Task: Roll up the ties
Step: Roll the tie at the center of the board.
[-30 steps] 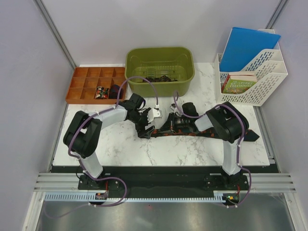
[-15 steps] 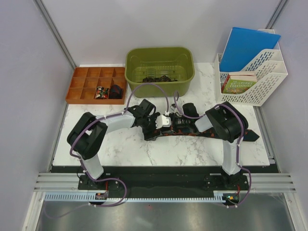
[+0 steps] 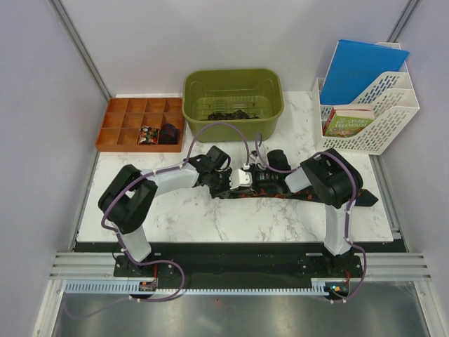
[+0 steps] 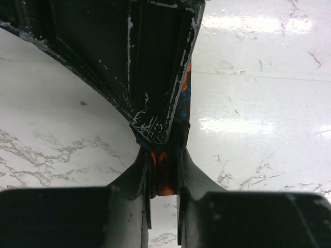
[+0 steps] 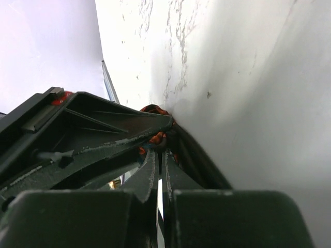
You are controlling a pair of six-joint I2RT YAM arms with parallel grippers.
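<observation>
A dark tie (image 3: 287, 193) with an orange pattern lies across the middle of the marble table, its far end (image 3: 367, 199) at the right. Both grippers meet over its left part. My left gripper (image 3: 235, 184) is shut on a fold of the orange and dark tie fabric (image 4: 163, 178), which shows pinched between its fingers (image 4: 138, 175). My right gripper (image 3: 257, 180) points left, tip to tip with the left one. In the right wrist view its jaws (image 5: 161, 155) stand almost together, with bunched tie fabric (image 5: 155, 138) at their tips.
A green bin (image 3: 270, 105) with dark ties inside stands at the back centre. An orange compartment tray (image 3: 119, 123) sits back left. A white file rack (image 3: 375, 116) with a blue folder and a book stands back right.
My left gripper swung right along the tie to meet the right gripper and closed on the fabric. The right arm has stayed put, jaws shut.
</observation>
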